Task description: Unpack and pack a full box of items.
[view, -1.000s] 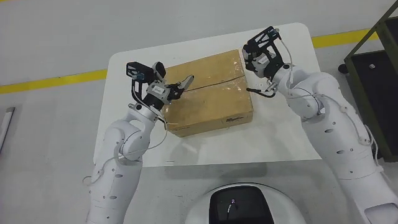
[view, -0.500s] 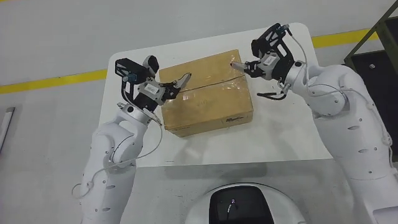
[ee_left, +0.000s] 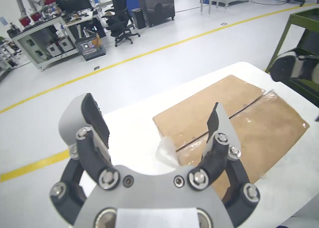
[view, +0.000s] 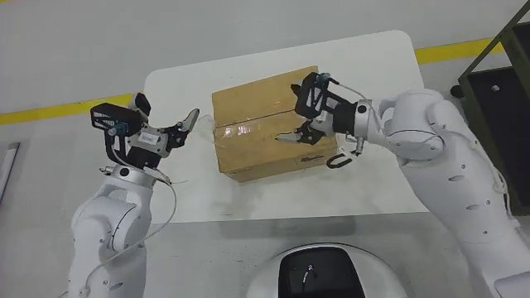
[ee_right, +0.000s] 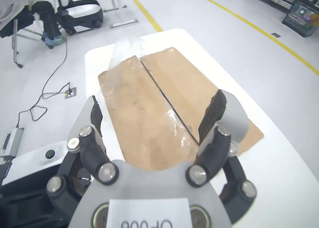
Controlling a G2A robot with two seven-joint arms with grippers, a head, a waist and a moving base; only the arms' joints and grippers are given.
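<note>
A closed cardboard box (view: 261, 132) sits mid-table, its two top flaps meeting at a seam covered by clear tape (ee_right: 174, 119). A loose end of the tape (ee_left: 165, 149) sticks up off the box's left end. My left gripper (view: 168, 114) hangs open to the left of the box, clear of it, with nothing between its fingers (ee_left: 92, 116). In the left wrist view the box (ee_left: 249, 124) lies beyond that gripper (ee_left: 154, 119). My right gripper (view: 292, 116) hovers open over the right part of the box top, straddling the seam (ee_right: 157, 111).
The white table (view: 364, 182) has bare surface in front of and to the right of the box. A green cart (view: 497, 91) stands off the table's right side. Yellow lines run across the floor behind.
My left gripper pulled back from the box's left end to about the table's left edge. My right gripper came from the box's far right corner to above the top seam.
</note>
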